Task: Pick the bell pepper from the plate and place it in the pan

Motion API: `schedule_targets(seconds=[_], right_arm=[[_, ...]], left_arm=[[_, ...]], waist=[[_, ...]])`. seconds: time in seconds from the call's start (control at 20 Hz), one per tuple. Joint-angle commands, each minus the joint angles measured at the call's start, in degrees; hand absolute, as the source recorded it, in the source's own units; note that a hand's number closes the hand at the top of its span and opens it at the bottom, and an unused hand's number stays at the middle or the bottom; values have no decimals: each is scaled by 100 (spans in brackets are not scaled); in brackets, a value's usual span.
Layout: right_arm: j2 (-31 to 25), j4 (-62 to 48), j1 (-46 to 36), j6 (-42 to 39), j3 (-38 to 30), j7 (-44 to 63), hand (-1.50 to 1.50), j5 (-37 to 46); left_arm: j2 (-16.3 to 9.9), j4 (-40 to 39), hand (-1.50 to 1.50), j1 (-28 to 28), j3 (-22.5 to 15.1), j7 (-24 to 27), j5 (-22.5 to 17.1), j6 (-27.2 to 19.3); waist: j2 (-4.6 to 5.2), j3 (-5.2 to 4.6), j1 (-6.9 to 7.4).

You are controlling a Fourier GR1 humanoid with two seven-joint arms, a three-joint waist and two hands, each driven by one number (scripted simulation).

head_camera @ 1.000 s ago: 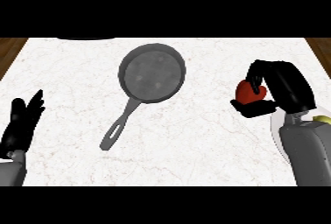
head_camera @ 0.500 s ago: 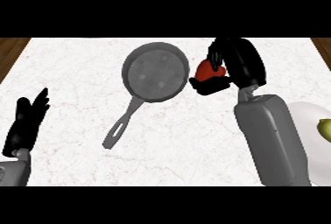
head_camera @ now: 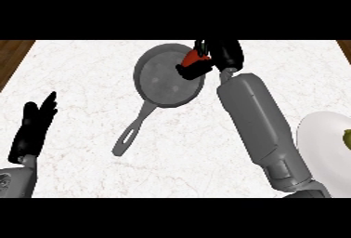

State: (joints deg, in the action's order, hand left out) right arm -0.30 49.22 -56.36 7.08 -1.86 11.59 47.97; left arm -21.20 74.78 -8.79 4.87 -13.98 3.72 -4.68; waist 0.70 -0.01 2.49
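We note a white plate (head_camera: 316, 139) at four o'clock, a green item (head_camera: 347, 139) on its right edge. Left hand (head_camera: 34, 128) rests at eight o'clock, fingers straight. Right hand (head_camera: 212, 58) curls round the red pepper (head_camera: 192, 58) over the pan's (head_camera: 161, 81) one-o'clock rim.

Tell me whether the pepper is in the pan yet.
Not yet: the pepper sits in the curled right hand over the pan's right rim, unreleased.

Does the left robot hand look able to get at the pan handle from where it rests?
Probably yes. The left robot hand rests open near the left edge, and only bare counter lies between it and the pan handle.
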Motion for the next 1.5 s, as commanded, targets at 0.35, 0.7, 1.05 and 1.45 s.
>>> schedule_targets(seconds=[0.35, 0.7, 1.05, 1.45], right_arm=[[29, -2754, -1062, 1250, 48, -779, 150, -878], [30, -3271, -1071, 1184, -287, -1259, -150, -1801], [30, -3634, -1252, 1310, -368, -1630, -150, -2199], [30, -3580, -1174, 1882, -785, -2561, -150, -2956]], left_arm=[[107, -158, 0, -515, -120, -99, 108, 62], [376, -323, 0, -663, -304, 69, 234, -44], [160, -289, 0, -888, -263, -65, 130, 269], [263, -455, 0, -909, -295, 112, 246, 136]], waist=[[120, 2, 317], [201, 6, 551], [258, 11, 813], [260, 11, 813]])
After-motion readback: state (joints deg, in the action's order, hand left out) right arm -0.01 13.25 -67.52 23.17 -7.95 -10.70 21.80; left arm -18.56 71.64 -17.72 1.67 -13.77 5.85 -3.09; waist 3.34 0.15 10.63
